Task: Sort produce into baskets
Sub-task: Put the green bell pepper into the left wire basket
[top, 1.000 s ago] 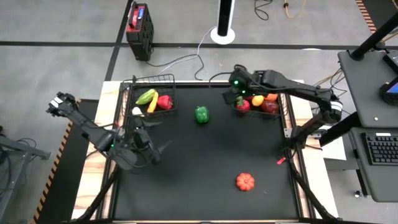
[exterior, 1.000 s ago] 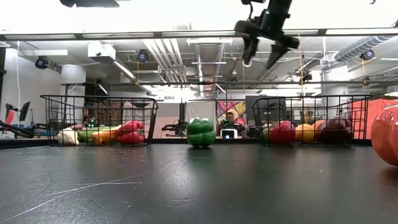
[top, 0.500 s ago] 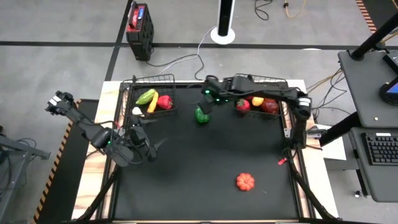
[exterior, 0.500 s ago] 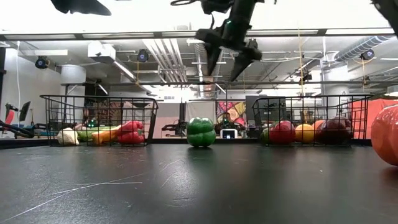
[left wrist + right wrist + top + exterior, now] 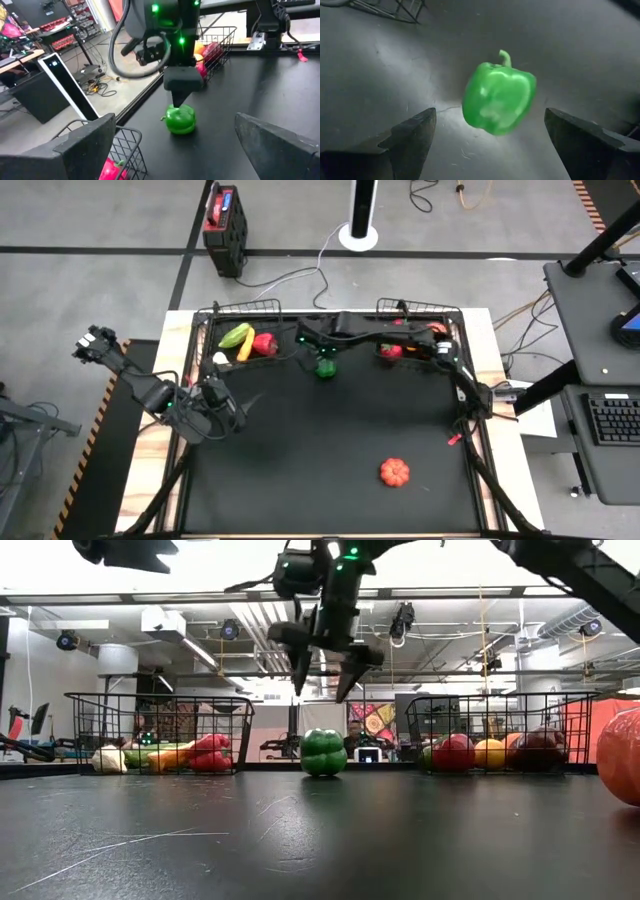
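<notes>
A green toy bell pepper (image 5: 324,366) stands on the black table between the two wire baskets; it also shows in the low view (image 5: 323,752), the left wrist view (image 5: 180,119) and the right wrist view (image 5: 499,97). My right gripper (image 5: 325,675) is open and hangs above the pepper, fingers pointing down, clear of it. My left gripper (image 5: 243,406) is open and empty over the table's left side. The left basket (image 5: 243,332) holds green, yellow, red and white pieces. The right basket (image 5: 418,338) holds red, orange and yellow pieces.
An orange tomato-like piece (image 5: 394,472) lies on the table toward the near right; it shows large at the right edge of the low view (image 5: 622,755). A small red thing (image 5: 452,439) lies at the table's right edge. Open black table lies between the baskets and the near edge.
My right gripper has swung from above the right basket toward the table's left, to a place over the green pepper, and has come lower. It has stayed open. My left arm has shifted slightly toward the left edge. The pepper has not moved.
</notes>
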